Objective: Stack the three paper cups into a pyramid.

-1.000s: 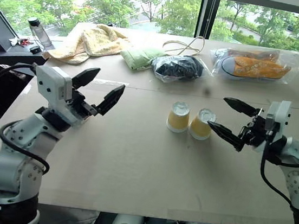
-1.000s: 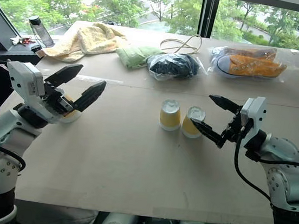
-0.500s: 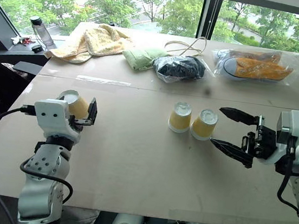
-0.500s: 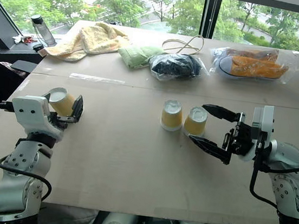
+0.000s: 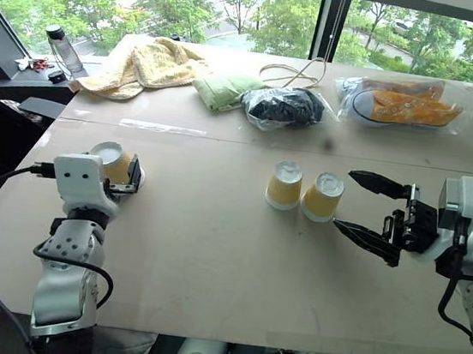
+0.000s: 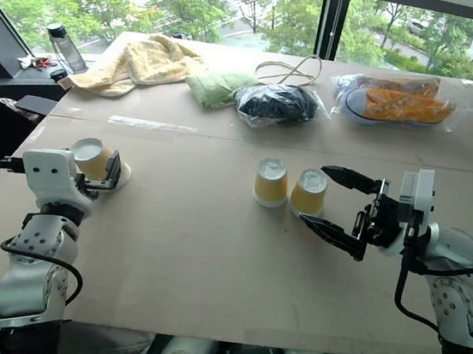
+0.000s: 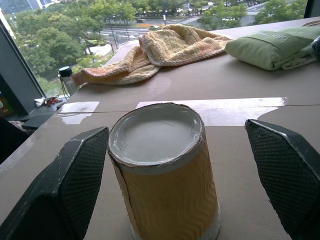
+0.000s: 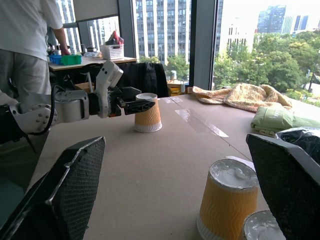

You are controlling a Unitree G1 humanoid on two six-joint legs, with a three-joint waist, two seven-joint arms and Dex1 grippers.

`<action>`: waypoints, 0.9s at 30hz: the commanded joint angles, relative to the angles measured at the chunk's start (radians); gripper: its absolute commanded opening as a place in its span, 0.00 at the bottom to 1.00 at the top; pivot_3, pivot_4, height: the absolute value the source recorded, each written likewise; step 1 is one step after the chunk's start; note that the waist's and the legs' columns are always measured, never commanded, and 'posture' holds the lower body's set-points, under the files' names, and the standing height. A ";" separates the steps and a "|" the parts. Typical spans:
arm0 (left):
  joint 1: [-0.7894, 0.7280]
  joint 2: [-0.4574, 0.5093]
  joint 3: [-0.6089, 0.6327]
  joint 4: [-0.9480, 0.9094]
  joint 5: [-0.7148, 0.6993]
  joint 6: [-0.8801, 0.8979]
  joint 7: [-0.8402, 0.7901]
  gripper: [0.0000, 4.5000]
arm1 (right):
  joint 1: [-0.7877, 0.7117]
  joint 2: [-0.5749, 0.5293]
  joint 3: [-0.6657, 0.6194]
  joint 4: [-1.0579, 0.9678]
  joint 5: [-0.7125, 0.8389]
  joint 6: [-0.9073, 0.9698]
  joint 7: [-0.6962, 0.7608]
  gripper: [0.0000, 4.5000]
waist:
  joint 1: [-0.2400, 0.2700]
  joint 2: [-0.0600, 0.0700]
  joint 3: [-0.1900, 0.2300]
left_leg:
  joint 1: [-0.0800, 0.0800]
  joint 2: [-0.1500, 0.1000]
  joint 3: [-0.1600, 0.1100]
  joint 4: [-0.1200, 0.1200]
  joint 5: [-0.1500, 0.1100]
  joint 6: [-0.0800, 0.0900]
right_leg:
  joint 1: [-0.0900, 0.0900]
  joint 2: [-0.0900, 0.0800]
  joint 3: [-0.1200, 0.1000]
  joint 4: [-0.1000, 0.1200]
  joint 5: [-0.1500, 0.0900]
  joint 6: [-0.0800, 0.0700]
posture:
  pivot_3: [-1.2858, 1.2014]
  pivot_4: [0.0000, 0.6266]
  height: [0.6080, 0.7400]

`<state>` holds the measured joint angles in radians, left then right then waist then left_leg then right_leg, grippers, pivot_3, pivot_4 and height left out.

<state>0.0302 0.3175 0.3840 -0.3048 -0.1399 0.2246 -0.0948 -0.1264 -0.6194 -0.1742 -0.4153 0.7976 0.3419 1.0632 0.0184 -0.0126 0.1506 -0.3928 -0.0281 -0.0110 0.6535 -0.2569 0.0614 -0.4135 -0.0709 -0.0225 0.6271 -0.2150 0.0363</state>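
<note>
Having swung down, the left gripper is now straddling the third cup with fingers spread, ungrasped, while the right gripper is waiting with spread fingers beside the base pair.

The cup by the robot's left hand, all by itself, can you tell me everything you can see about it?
The lone cup is a small paper cup with wavy yellow-orange sides, a white rim and a white bottom. It stands upside down on the brown table, wide rim down and recessed white bottom facing up, near the table's left edge, well apart from the other two cups. The open left end effector has a black finger on each side of it. One finger looks very close; I can't tell if it touches.
</note>
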 commanded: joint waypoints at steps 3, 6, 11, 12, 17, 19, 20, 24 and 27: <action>-0.023 0.014 0.027 0.010 0.028 -0.046 0.031 1.00 | 0.001 0.004 -0.020 -0.036 0.006 -0.023 -0.010 0.99 | 0.001 0.000 0.000 | 0.000 0.000 0.000 0.000 0.000 0.000 | 0.000 -0.001 0.000 0.000 0.000 0.000 | 0.52 0.24 1.00; -0.044 0.015 0.022 0.075 0.019 -0.021 0.027 1.00 | -0.007 0.007 -0.016 -0.036 0.001 -0.022 -0.019 0.99 | 0.000 0.000 0.000 | 0.000 0.000 0.000 0.000 0.000 0.000 | 0.000 -0.001 0.000 0.000 0.000 0.000 | 0.52 0.24 1.00; -0.078 0.027 0.014 0.164 0.027 -0.063 0.018 1.00 | -0.014 0.006 -0.019 -0.034 0.000 -0.023 -0.028 0.99 | 0.000 0.000 0.000 | 0.000 0.000 0.000 0.000 0.000 0.000 | 0.000 0.000 0.000 0.000 0.000 0.000 | 0.52 0.24 1.00; -0.086 0.029 0.013 0.178 0.026 -0.071 0.015 1.00 | -0.014 0.006 -0.021 -0.035 0.001 -0.023 -0.031 0.99 | 0.000 0.000 0.000 | 0.000 0.000 0.000 0.000 0.000 0.000 | 0.000 -0.001 0.000 0.000 0.000 0.000 | 0.52 0.24 1.00; -0.107 0.033 0.012 0.212 0.021 -0.106 0.008 0.58 | -0.005 0.007 -0.022 -0.049 0.002 -0.021 -0.044 1.00 | 0.000 0.000 0.000 | -0.001 0.000 0.000 0.000 0.000 0.000 | -0.001 -0.001 0.000 0.000 0.000 0.000 | 0.52 0.24 1.00; -0.109 0.035 0.012 0.217 0.019 -0.110 0.005 0.52 | -0.002 0.008 -0.022 -0.054 0.002 -0.021 -0.051 1.00 | 0.000 0.000 0.000 | -0.001 0.000 0.000 0.000 0.000 0.000 | -0.001 -0.001 0.000 0.000 0.000 0.000 | 0.52 0.24 1.00; -0.110 0.035 0.012 0.220 0.019 -0.112 0.004 0.52 | -0.001 0.007 -0.022 -0.055 0.002 -0.021 -0.053 1.00 | 0.000 0.000 0.000 | -0.001 0.000 0.000 0.000 0.000 0.000 | -0.001 -0.001 0.000 0.000 0.000 0.000 | 0.52 0.24 1.00; -0.163 0.063 -0.003 0.227 0.004 -0.135 -0.039 0.52 | 0.002 0.003 -0.034 -0.061 0.009 -0.017 -0.064 1.00 | -0.001 0.000 0.000 | -0.001 0.000 0.000 0.000 0.000 0.000 | -0.001 -0.001 0.000 0.000 0.000 0.000 | 0.52 0.24 1.00; -0.271 0.098 -0.052 0.236 -0.041 -0.133 -0.146 0.52 | 0.013 -0.004 -0.060 -0.063 0.019 -0.014 -0.078 1.00 | 0.012 -0.001 0.000 | -0.002 0.000 -0.001 0.000 0.000 0.000 | -0.001 -0.001 -0.002 0.000 0.000 0.000 | 0.52 0.24 1.00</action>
<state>-0.1819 0.3917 0.3576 -0.0386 -0.1436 0.1209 -0.1784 -0.1167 -0.6148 -0.1865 -0.4379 0.7956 0.3406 0.9950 0.0304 -0.0132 0.1504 -0.3950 -0.0281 -0.0121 0.6539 -0.2569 0.0611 -0.4147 -0.0726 -0.0252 0.6273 -0.2148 0.0361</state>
